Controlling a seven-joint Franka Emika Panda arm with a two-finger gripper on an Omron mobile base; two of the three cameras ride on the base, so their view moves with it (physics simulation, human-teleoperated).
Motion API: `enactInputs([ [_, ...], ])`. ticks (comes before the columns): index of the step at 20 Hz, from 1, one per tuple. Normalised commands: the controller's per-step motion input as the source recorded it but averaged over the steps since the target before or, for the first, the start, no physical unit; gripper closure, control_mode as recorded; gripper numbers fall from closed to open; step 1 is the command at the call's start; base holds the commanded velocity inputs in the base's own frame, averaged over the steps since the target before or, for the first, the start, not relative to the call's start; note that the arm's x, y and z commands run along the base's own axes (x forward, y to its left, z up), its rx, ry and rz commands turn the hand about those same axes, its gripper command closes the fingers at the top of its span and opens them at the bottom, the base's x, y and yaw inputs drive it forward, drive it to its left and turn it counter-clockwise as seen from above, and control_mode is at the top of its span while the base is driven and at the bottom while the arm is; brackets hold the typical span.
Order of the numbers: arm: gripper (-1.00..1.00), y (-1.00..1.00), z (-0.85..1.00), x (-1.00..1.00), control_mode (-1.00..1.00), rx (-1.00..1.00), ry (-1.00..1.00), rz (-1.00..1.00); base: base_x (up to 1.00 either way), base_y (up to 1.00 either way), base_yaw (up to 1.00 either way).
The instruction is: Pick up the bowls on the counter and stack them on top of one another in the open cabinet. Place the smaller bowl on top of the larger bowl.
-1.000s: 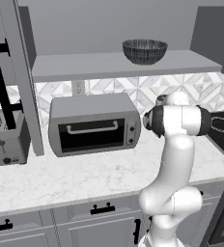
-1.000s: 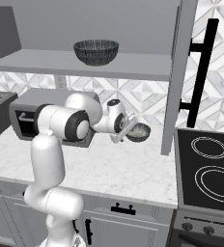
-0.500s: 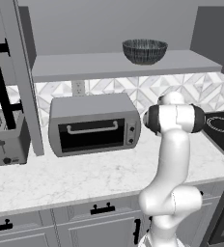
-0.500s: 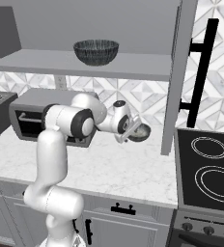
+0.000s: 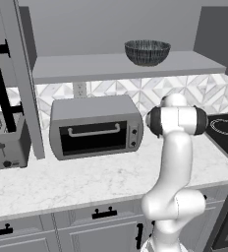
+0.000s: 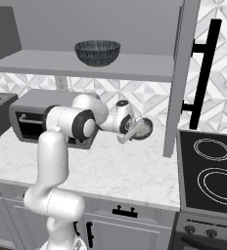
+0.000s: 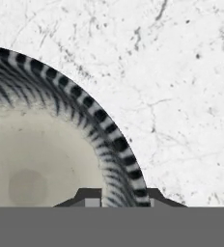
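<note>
Pincer astride smaller bowl rim

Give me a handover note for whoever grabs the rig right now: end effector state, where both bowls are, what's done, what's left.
End effector: shut on the smaller bowl, fingertips astride its rim, one inside and one outside; the bowl is not yet lifted clear of the counter.
Larger bowl: upright on the shelf of the open cabinet, nothing in it.
Done: larger bowl placed, smaller bowl gripped.
Left: raise the smaller bowl to the shelf, set it inside the larger bowl, release, withdraw.
Note: a toaster oven stands on the counter below the shelf.
</note>
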Motion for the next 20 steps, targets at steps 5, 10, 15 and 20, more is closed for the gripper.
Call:
enactInputs([
  [5, 1.0, 0.13, 0.18, -0.75, -1.0, -0.01, 0.0, 0.0, 0.0, 0.0, 0.0],
  [10, 1.0, 0.35, 0.56, -1.0, -1.0, -0.03, -0.06, 0.0, 0.0, 0.0, 0.0],
  [15, 1.0, 0.45, 1.0, -1.0, -1.0, -0.08, -0.02, 0.06, 0.0, 0.0, 0.0],
  [20, 1.0, 0.33, 1.0, -1.0, -1.0, 0.0, 0.0, 0.09, 0.0, 0.0, 0.0],
])
